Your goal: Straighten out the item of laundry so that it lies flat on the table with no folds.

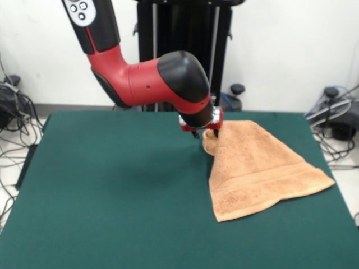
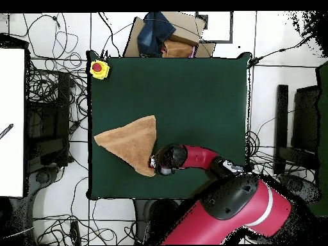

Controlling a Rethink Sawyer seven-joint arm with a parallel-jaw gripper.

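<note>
**Towel folded at the desk's edge, gripper at its tip**

The towel [image 1: 261,168] lies on the right half of the front view, bunched into a rough triangle: narrow at the top, fanning out toward the lower right, with a woven band running across its wide end. It is not flat; one layer lies over another. In the overhead view the towel [image 2: 131,144] sits left of centre, its point reaching toward the bottom edge of the desk [image 2: 192,90].

The gripper [image 1: 206,133] comes down at the towel's narrow upper tip, just left of centre-right in the front view. It is touching that raised corner of cloth, which curls up against it. From above, the gripper [image 2: 157,163] meets the towel's lower point, the red arm [image 2: 195,157] stretching in from the lower right.

The green desk [image 1: 112,185] is bare to the left of the towel. A yellow box with a red button [image 2: 98,68] sits at its upper left corner in the overhead view, well apart from the towel. Past the top edge lie a cardboard box [image 2: 182,41] and dark blue cloth [image 2: 155,29]. Cables [image 2: 54,96] sprawl on the floor at left.
</note>
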